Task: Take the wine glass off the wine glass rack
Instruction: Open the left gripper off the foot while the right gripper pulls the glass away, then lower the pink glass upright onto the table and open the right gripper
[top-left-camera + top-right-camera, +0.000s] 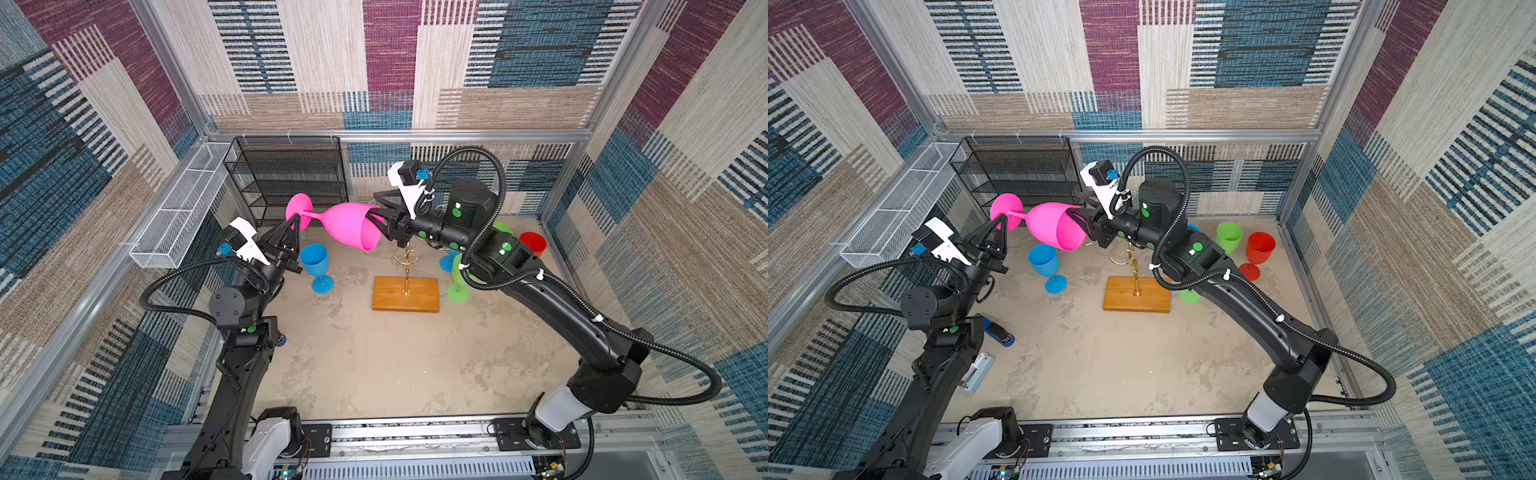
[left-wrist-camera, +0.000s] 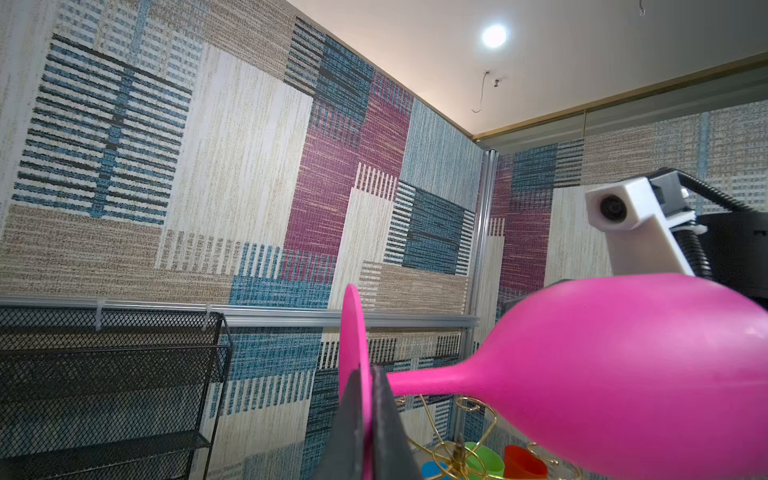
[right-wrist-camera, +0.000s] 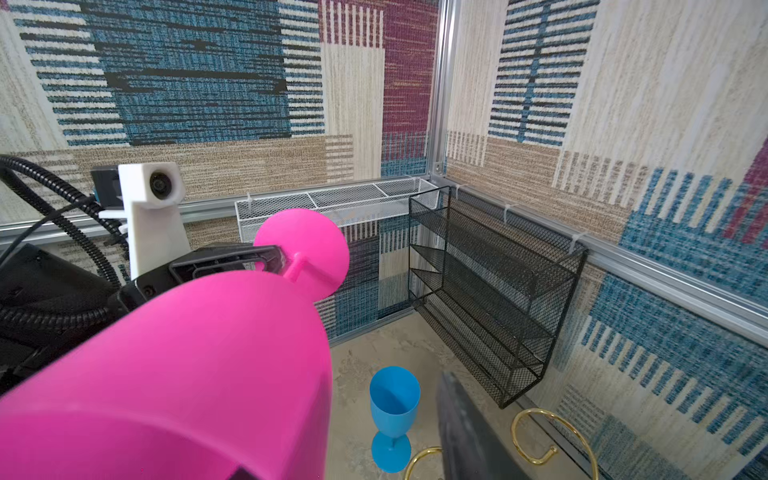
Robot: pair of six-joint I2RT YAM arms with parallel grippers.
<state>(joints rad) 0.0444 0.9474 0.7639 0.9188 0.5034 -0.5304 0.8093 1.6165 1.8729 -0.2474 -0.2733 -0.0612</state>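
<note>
Closest to both wrist cameras is the pink wine glass (image 3: 187,374) (image 1: 345,224), which lies on its side in the air, clear of the wine glass rack (image 1: 390,297). It is raised over the far left part of the surface (image 1: 374,365), in front of the black mesh shelf unit (image 1: 286,174). Its round foot points toward the left arm and its open mouth toward the right arm. The left end effector (image 1: 296,219) is clenched on the rim of that foot; the left wrist view shows its fingers (image 2: 353,419) pinching the thin disc from both sides. The right end effector (image 1: 372,205) meets the glass at the mouth, one finger reaching into the bowl and the other outside it. In the right wrist view the outer finger (image 3: 461,424) stands apart from the bowl wall, so this end effector is parted around the rim, not clamped on it. The rack stands near the middle of the surface, its gold post rising from an orange-brown wooden base. A blue wine glass (image 1: 314,259) stands upright just beside the base's left edge. A green glass (image 1: 1229,237) and a red glass (image 1: 1260,247) stand upright near the far right corner. A long white wire basket (image 1: 178,212) runs along the left edge.
</note>
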